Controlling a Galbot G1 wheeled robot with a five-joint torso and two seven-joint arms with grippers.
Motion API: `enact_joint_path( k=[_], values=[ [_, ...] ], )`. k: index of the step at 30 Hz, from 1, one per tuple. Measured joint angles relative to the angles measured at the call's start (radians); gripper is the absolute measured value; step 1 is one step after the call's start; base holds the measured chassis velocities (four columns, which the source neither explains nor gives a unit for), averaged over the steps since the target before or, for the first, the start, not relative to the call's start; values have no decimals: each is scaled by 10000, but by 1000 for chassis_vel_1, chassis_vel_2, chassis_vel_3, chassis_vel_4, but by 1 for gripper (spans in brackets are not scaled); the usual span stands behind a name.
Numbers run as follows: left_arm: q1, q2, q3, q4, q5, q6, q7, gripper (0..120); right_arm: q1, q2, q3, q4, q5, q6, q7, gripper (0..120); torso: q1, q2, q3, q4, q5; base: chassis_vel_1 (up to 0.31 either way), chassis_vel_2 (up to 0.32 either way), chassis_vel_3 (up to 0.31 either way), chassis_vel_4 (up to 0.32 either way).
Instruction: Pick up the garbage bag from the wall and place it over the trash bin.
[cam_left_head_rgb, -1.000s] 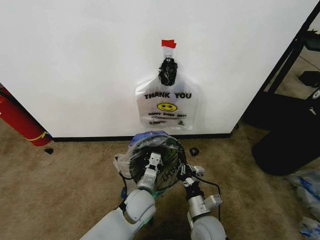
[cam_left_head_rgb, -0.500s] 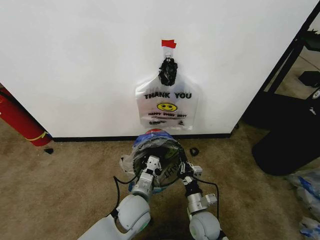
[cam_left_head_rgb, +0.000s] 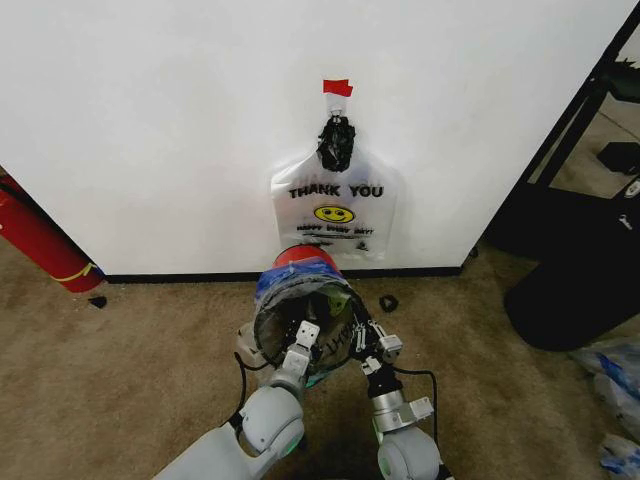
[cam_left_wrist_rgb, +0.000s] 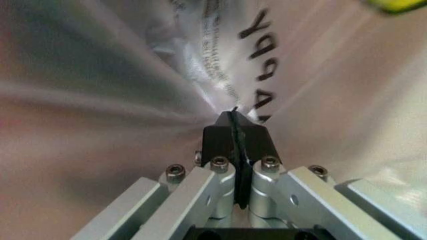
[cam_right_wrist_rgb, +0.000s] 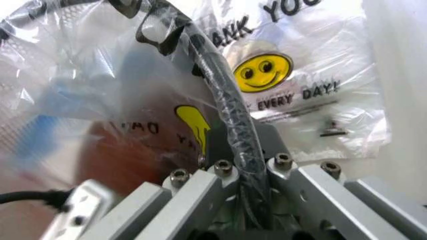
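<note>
Garbage bag (cam_left_head_rgb: 285, 285) with blue strips wraps the one trash bin (cam_left_head_rgb: 300, 262), tilted below a second printed bag (cam_left_head_rgb: 335, 215) on the wall (cam_left_head_rgb: 150, 120). Left gripper (cam_left_wrist_rgb: 235, 127) pinches its film; right gripper (cam_right_wrist_rgb: 230, 150) clamps the bagged rim.

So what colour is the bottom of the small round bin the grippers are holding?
Red; the small round trash bin's bottom shows best in the head view.
</note>
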Motion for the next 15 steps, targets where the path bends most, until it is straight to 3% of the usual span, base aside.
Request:
enact_joint_path(
  k=[15],
  values=[
    [-46, -111, -457, 728, 1389, -525, -206, 0, -77, -55, -122, 65, 465, -101, -32, 0, 0, 0, 0, 1, 0, 0, 0, 0, 0]
  ],
)
